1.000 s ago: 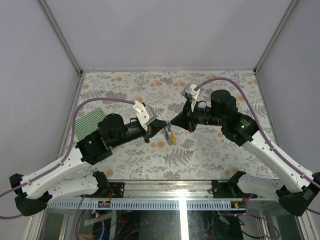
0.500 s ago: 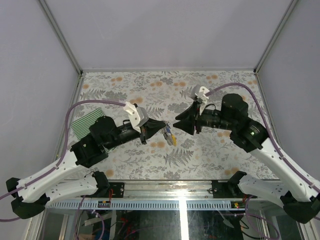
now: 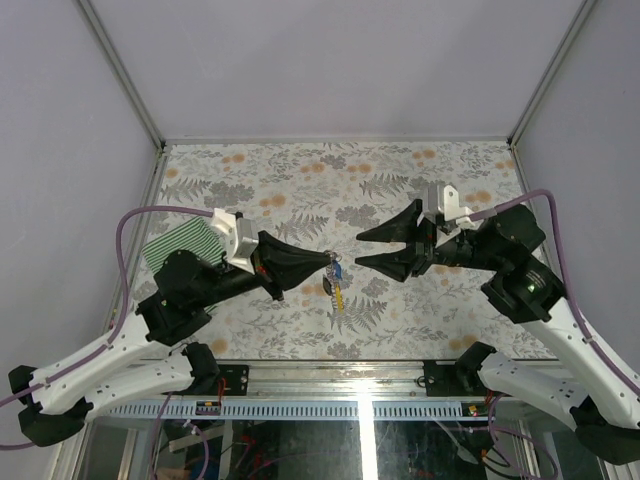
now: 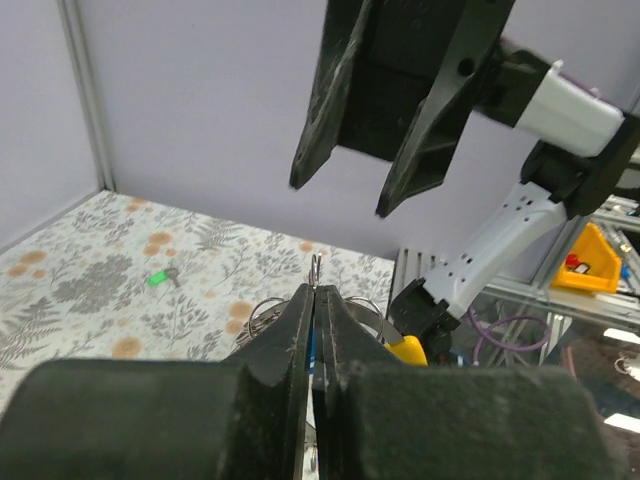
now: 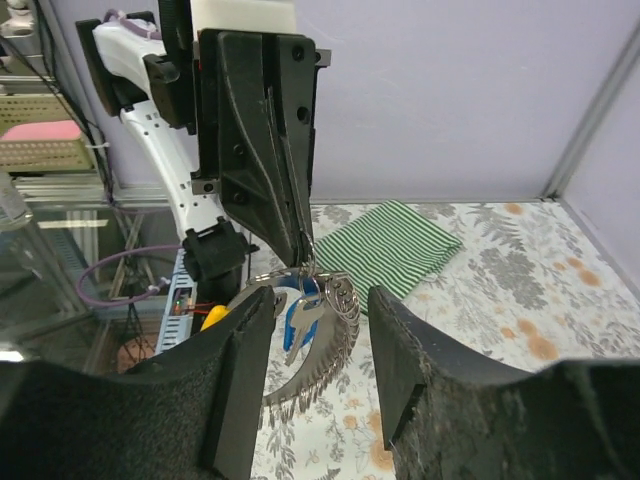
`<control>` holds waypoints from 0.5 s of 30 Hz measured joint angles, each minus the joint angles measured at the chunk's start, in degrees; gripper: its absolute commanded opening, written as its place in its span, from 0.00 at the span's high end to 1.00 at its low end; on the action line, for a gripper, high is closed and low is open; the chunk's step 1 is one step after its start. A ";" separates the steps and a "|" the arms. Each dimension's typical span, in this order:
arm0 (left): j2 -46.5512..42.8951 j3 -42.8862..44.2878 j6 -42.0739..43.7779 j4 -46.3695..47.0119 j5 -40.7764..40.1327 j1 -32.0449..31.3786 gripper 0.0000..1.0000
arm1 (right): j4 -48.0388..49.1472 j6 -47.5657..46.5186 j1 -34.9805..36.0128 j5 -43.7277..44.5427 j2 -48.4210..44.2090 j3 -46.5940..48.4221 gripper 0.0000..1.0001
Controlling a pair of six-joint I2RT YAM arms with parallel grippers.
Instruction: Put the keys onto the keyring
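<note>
My left gripper (image 3: 327, 262) (image 4: 316, 292) is shut on the keyring (image 5: 335, 335) and holds it above the table. Its silvery chain loop hangs below the fingertips. A blue-headed key (image 5: 299, 309) (image 3: 333, 270) and the yellow tag (image 3: 340, 295) (image 4: 409, 349) dangle from it. A small ring (image 4: 316, 266) pokes out above the closed tips. My right gripper (image 3: 357, 250) (image 5: 318, 310) is open, facing the left one a little to its right. Its jaws stand to the right of the hanging keyring without touching it. A green-headed key (image 4: 159, 278) lies on the table beyond.
A green-and-white striped cloth (image 3: 180, 243) (image 5: 398, 245) lies at the table's left edge, behind the left arm. The floral tabletop (image 3: 300, 180) is bounded by metal frame rails and grey walls. Both arm bases sit at the near edge.
The right gripper has opened, let go of the keyring and drawn back to the right. The left gripper has shifted slightly with the keyring still in it.
</note>
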 measured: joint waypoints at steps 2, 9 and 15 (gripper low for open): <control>-0.31 -0.24 -1.36 1.64 0.81 0.00 1.00 | 1.42 0.79 0.00 -2.10 0.85 0.00 0.49; -0.39 -0.26 -3.61 5.05 2.86 0.00 1.00 | 5.55 3.41 0.00 -7.30 3.65 -0.26 0.53; -0.02 -0.26 -4.48 5.92 4.13 0.00 1.00 | 10.82 6.82 0.00 -10.67 4.39 -0.98 0.56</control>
